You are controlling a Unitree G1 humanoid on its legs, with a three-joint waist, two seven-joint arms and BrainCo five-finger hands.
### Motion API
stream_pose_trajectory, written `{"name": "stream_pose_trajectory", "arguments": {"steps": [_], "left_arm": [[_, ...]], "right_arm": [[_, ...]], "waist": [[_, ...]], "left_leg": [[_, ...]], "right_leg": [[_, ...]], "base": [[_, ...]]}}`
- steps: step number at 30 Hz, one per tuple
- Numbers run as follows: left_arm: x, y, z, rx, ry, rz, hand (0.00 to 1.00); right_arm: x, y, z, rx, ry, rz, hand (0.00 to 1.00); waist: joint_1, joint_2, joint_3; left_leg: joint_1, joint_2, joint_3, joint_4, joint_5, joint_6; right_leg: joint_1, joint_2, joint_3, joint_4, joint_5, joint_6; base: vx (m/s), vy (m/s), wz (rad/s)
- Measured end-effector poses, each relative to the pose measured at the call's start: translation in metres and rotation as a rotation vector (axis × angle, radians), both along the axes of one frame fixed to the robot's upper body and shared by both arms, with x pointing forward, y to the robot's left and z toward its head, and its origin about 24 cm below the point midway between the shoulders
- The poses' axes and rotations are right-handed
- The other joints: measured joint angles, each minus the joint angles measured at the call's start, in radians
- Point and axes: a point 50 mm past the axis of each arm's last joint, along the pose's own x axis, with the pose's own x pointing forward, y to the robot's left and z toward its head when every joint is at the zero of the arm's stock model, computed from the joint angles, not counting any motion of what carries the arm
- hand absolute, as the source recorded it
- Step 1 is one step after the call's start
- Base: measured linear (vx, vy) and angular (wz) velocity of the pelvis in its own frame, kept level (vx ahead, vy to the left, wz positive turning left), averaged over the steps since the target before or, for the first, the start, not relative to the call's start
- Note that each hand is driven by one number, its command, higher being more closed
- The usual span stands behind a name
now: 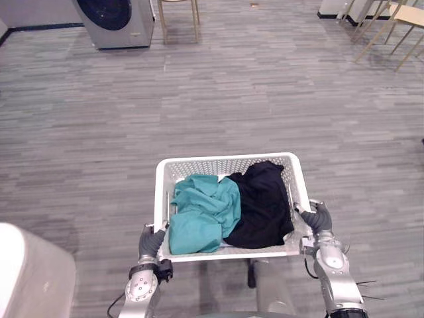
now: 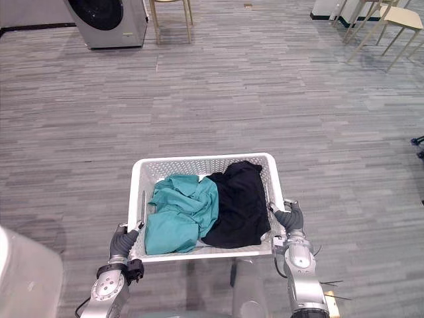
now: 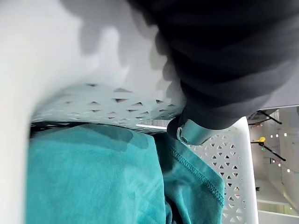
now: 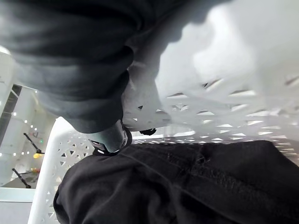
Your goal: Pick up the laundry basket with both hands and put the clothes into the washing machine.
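Observation:
A white perforated laundry basket is held low in front of me, above the grey plank floor. Inside lie a teal garment on the left and a black garment on the right. My left hand grips the basket's left side near the front corner; its thumb curls over the rim beside the teal cloth. On the right side, my right hand holds the rim, thumb hooked inside above the black cloth. The washing machine stands far off at the upper left.
A wooden stool stands right of the washing machine. Wooden chair legs show at the far right. A white rounded object sits close at my lower left. Open plank floor lies between the basket and the machine.

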Motion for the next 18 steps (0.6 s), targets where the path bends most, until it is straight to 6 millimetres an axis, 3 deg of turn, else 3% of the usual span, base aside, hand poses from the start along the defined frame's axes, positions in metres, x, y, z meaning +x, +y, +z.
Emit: {"name": "stream_pose_trajectory", "arguments": {"steps": [1, 2, 3, 4, 5, 6, 7, 8, 10, 12, 13, 14, 15, 16, 17, 18], "left_arm": [[0.000, -0.002, -0.003, -0.003, 0.013, -0.005, 1.00], [-0.002, -0.010, -0.007, -0.033, 0.034, -0.003, 1.00], [-0.003, -0.015, -0.008, -0.053, 0.036, -0.005, 1.00], [-0.003, -0.015, -0.008, -0.055, 0.037, -0.005, 1.00], [-0.005, -0.013, -0.009, -0.056, 0.043, 0.002, 1.00], [-0.008, -0.013, -0.011, -0.057, 0.051, 0.002, 1.00], [-0.009, -0.013, -0.010, -0.058, 0.047, 0.002, 1.00], [-0.008, -0.013, -0.007, -0.058, 0.035, 0.003, 1.00], [-0.006, -0.013, -0.001, -0.059, 0.002, 0.006, 1.00], [-0.003, -0.012, 0.007, -0.056, -0.040, 0.009, 1.00], [-0.001, -0.012, 0.012, -0.056, -0.062, 0.009, 1.00], [-0.001, -0.012, 0.014, -0.059, -0.073, 0.013, 1.00], [0.000, -0.012, 0.015, -0.058, -0.075, 0.012, 1.00], [0.000, -0.012, 0.014, -0.053, -0.070, 0.010, 1.00], [0.001, -0.012, 0.014, -0.048, -0.064, 0.007, 1.00], [0.003, -0.012, 0.014, -0.038, -0.060, 0.007, 1.00]], "right_arm": [[-0.003, -0.002, -0.002, -0.004, 0.014, -0.006, 1.00], [-0.006, -0.008, -0.004, -0.018, 0.030, -0.018, 1.00], [-0.006, -0.011, -0.002, -0.032, 0.029, -0.019, 1.00], [-0.007, -0.012, -0.002, -0.034, 0.028, -0.018, 1.00], [-0.011, -0.010, 0.000, -0.034, 0.026, -0.013, 1.00], [-0.017, -0.009, 0.003, -0.036, 0.013, -0.016, 1.00], [-0.018, -0.009, 0.006, -0.037, 0.001, -0.020, 1.00], [-0.020, -0.009, 0.012, -0.043, -0.022, -0.031, 1.00], [-0.019, -0.008, 0.020, -0.048, -0.059, -0.031, 1.00], [-0.014, -0.006, 0.029, -0.050, -0.102, -0.024, 1.00], [-0.008, -0.006, 0.033, -0.053, -0.119, -0.022, 1.00], [-0.003, -0.007, 0.032, -0.054, -0.124, -0.018, 1.00], [0.000, -0.007, 0.030, -0.050, -0.118, -0.019, 1.00], [0.006, -0.008, 0.026, -0.049, -0.098, -0.020, 1.00], [0.008, -0.008, 0.020, -0.040, -0.079, -0.024, 1.00], [0.014, -0.008, 0.015, -0.036, -0.054, -0.023, 1.00]], "waist": [[-0.001, 0.019, -0.010], [0.000, 0.075, -0.030], [0.002, 0.129, -0.023], [0.002, 0.142, -0.017], [0.011, 0.147, -0.011], [0.033, 0.148, -0.011], [0.039, 0.145, -0.009], [0.057, 0.131, 0.000], [0.084, 0.123, 0.003], [0.095, 0.121, 0.002], [0.108, 0.120, 0.002], [0.119, 0.121, 0.001], [0.131, 0.120, 0.002], [0.144, 0.106, 0.003], [0.146, 0.086, -0.005], [0.131, 0.068, 0.002]], "left_leg": [[0.009, 0.016, -0.021, 0.024, -0.009, -0.002], [-0.020, 0.060, -0.050, 0.137, -0.002, -0.012], [-0.085, 0.111, -0.063, 0.345, 0.045, -0.093], [-0.132, 0.134, -0.062, 0.465, 0.111, -0.167], [-0.232, 0.170, -0.043, 0.695, 0.369, -0.234], [-0.334, 0.229, 0.005, 0.899, 0.418, -0.213], [-0.381, 0.253, 0.031, 0.979, 0.397, -0.181], [-0.476, 0.280, 0.095, 1.054, 0.328, -0.100], [-0.575, 0.288, 0.198, 0.998, 0.225, -0.039], [-0.650, 0.254, 0.280, 0.735, 0.178, -0.027], [-0.662, 0.199, 0.282, 0.430, 0.199, -0.057], [-0.671, 0.164, 0.264, 0.164, 0.271, -0.114], [-0.684, 0.166, 0.264, 0.129, 0.312, -0.128], [-0.683, 0.156, 0.275, 0.132, 0.403, -0.108], [-0.675, 0.127, 0.260, 0.154, 0.450, -0.008], [-0.681, 0.127, 0.259, 0.267, 0.384, 0.082]], "right_leg": [[-0.006, 0.014, 0.007, 0.048, 0.068, -0.004], [-0.010, 0.047, -0.026, 0.126, 0.088, -0.020], [0.024, 0.078, -0.070, 0.175, 0.026, -0.062], [0.047, 0.092, -0.084, 0.196, -0.007, -0.081], [0.107, 0.105, -0.099, 0.227, -0.073, -0.114], [0.188, 0.118, -0.123, 0.219, -0.122, -0.126], [0.229, 0.121, -0.134, 0.213, -0.142, -0.132], [0.315, 0.124, -0.142, 0.186, -0.186, -0.145], [0.438, 0.123, -0.150, 0.107, -0.219, -0.144], [0.527, 0.116, -0.161, 0.029, -0.242, -0.132], [0.576, 0.105, -0.163, -0.007, -0.261, -0.117], [0.629, 0.102, -0.159, -0.047, -0.281, -0.103], [0.655, 0.102, -0.149, -0.062, -0.290, -0.096], [0.704, 0.090, -0.129, -0.089, -0.297, -0.075], [0.728, 0.060, -0.119, -0.095, -0.298, -0.051], [0.754, 0.036, -0.100, -0.080, -0.265, -0.009]], "base": [[0.71, -0.278, 0.53], [0.70, -0.254, 0.29], [0.68, -0.240, 0.26], [0.78, -0.284, 0.25], [0.65, -0.248, 0.30], [0.77, -0.290, 0.33], [0.63, -0.213, 0.35], [0.62, -0.189, 0.30], [0.54, -0.116, 0.29], [0.58, -0.032, 0.20], [0.71, 0.053, 0.04], [0.63, 0.087, -0.11], [0.69, 0.134, -0.31], [0.76, 0.185, -0.27], [0.94, 0.245, -0.11], [0.80, 0.237, 0.00]]}}
